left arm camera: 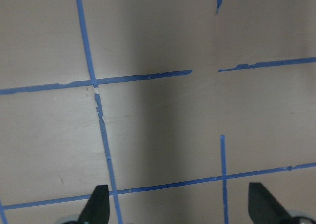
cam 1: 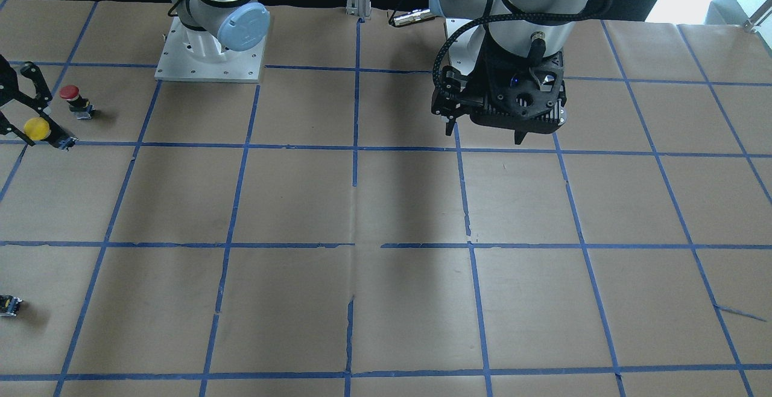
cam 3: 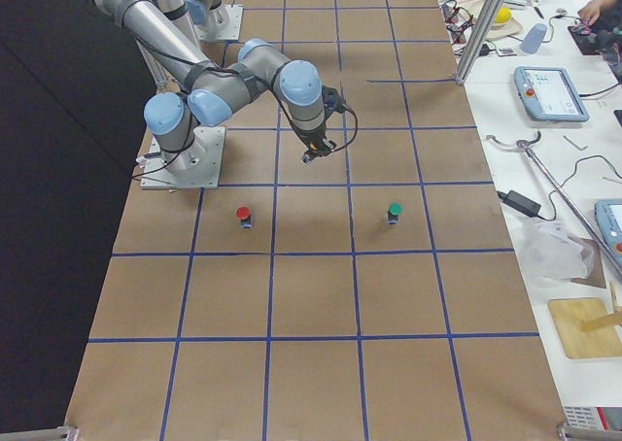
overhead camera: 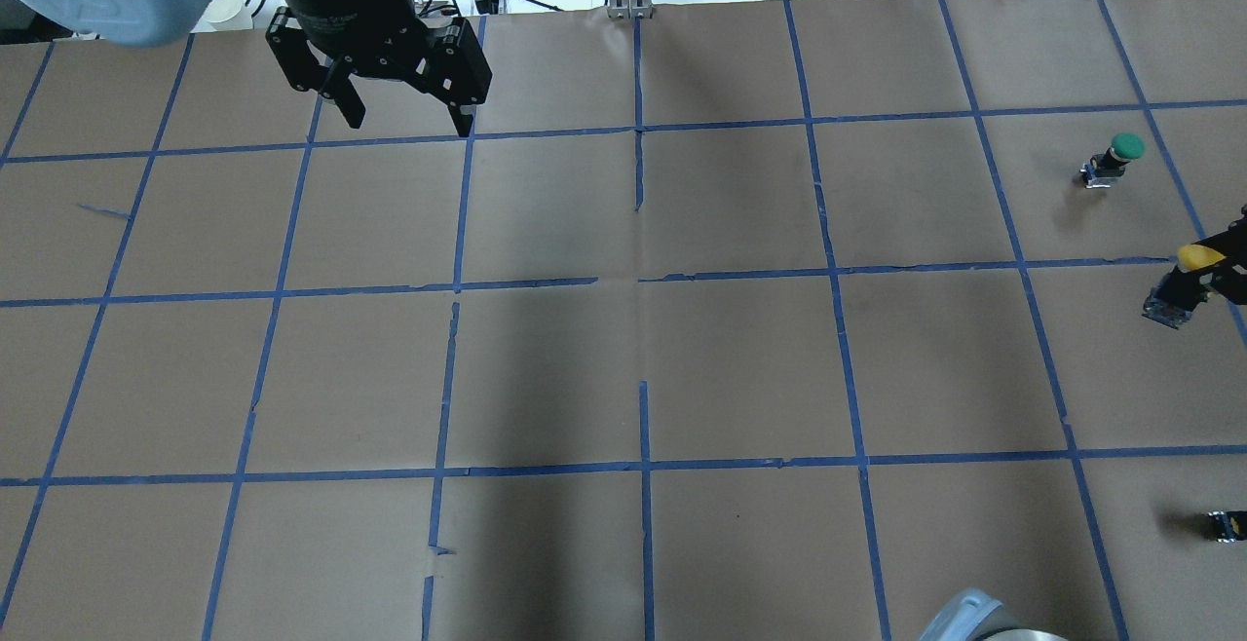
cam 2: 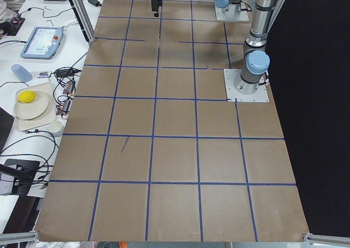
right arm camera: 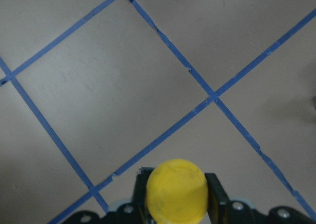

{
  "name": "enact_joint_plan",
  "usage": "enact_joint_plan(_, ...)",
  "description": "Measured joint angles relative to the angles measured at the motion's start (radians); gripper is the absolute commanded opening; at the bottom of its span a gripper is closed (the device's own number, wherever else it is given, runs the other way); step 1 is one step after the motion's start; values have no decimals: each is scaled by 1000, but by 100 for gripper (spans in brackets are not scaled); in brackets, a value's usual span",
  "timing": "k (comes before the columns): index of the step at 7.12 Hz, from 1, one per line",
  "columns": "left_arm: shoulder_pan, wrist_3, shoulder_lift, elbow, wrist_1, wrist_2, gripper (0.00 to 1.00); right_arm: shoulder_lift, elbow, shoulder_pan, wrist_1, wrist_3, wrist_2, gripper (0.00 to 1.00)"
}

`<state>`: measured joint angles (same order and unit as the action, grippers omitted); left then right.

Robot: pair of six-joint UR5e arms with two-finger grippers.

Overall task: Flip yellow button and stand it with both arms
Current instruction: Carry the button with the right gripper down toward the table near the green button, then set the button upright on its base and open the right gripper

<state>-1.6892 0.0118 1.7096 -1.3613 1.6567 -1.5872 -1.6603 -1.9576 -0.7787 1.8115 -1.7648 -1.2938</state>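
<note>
The yellow button (right arm camera: 177,194) sits between the two fingers of my right gripper (overhead camera: 1216,269), which is shut on it. It is held tilted at the table's right edge, with its yellow cap (overhead camera: 1194,256) up and its black and grey body (overhead camera: 1165,308) pointing down and away. In the front-facing view the button (cam 1: 36,128) is at the far left. My left gripper (overhead camera: 409,120) is open and empty, hovering over the far left part of the table, far from the button. Its fingertips (left arm camera: 96,206) show over bare paper.
A red-capped button (cam 1: 72,98) stands close to the held button. A green-capped button (overhead camera: 1116,154) stands further out. Brown paper with blue tape lines (overhead camera: 643,281) covers the table.
</note>
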Motion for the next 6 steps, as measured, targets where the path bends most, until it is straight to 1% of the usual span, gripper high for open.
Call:
enact_joint_plan(1, 22, -2, -40, -67, -73, -1, 100, 32, -3, 29, 30, -125, 18, 25)
enact_joint_plan(2, 40, 1, -81, -141, -178, -3, 100, 90, -4, 66, 72, -220, 39, 25)
enact_joint_plan(3, 54, 3, -112, -182, -209, -5, 100, 159, -5, 99, 127, -304, 64, 26)
enact_joint_plan(4, 72, 4, -130, -194, -193, -6, 100, 220, -5, 122, 174, -379, 92, 26)
enact_joint_plan(6, 105, 5, -142, -192, -160, -3, 100, 298, -4, 152, 211, -479, 115, 27)
